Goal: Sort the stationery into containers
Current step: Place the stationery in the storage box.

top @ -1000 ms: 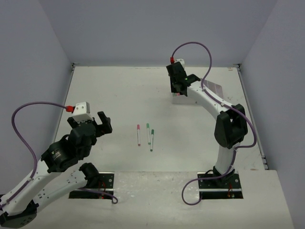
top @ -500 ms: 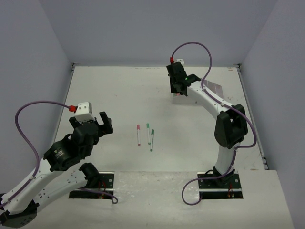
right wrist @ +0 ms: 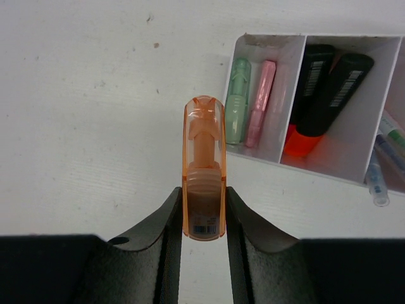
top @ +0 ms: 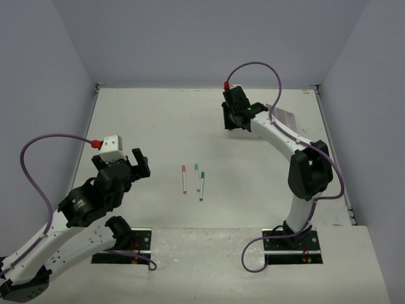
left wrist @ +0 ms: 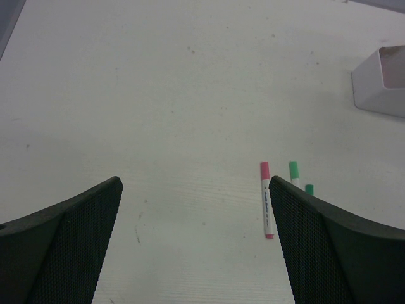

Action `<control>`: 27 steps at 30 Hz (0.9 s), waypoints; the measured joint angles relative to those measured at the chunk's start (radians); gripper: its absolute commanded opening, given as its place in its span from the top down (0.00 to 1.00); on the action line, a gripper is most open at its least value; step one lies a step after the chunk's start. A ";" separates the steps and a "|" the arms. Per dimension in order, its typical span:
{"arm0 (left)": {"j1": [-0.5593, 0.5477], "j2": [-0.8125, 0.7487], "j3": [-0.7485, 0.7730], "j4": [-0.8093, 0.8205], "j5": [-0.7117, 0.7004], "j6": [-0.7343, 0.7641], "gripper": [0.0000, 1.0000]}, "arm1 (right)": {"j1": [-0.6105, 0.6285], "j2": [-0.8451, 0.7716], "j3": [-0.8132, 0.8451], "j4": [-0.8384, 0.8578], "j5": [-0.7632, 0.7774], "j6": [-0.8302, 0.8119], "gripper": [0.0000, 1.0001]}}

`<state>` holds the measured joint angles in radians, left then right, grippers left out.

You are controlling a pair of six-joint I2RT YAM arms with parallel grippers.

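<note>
Right wrist: hand (right wrist: 202,196) snug on eraser (right wrist: 204,142)

Around my left claw (left wrist: 194,183), jaws wide with nothing between them, I have bare white worktop (top: 145,120) on every side. Ahead and to its right, a pink-capped white pen (left wrist: 266,199), a light-green-capped pen (left wrist: 294,170) and a darker green-capped pen (left wrist: 309,189) lie close together with only narrow gaps between them.

My right claw (right wrist: 202,190) is filled by a translucent orange plastic stick (right wrist: 204,164). Just to its right stands the white plastic divided organizer (right wrist: 297,38). Two black-and-orange highlighters (right wrist: 345,79) crowd one box. The end box has a free strip beside a pastel green eraser (right wrist: 237,101) and a pastel pink eraser (right wrist: 261,101).
</note>
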<state>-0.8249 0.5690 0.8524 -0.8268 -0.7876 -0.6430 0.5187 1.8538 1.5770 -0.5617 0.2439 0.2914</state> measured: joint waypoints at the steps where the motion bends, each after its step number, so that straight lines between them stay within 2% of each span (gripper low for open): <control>1: 0.000 0.000 0.000 0.000 0.000 0.000 0.00 | 0.002 -0.003 -0.007 0.001 -0.013 0.000 1.00; 9: 0.000 0.000 0.000 0.000 0.000 0.000 0.00 | 0.013 -0.012 -0.021 0.005 -0.067 0.004 1.00; 20: 0.000 0.000 0.000 0.002 0.002 0.000 0.00 | 0.013 -0.124 -0.165 0.030 -0.102 0.031 1.00; 27: 0.000 0.000 0.000 0.003 0.003 0.000 0.00 | 0.024 -0.125 -0.166 0.039 -0.141 0.032 1.00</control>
<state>-0.8249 0.5694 0.8524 -0.8242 -0.7841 -0.6426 0.5425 1.7287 1.4105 -0.5222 0.1026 0.3237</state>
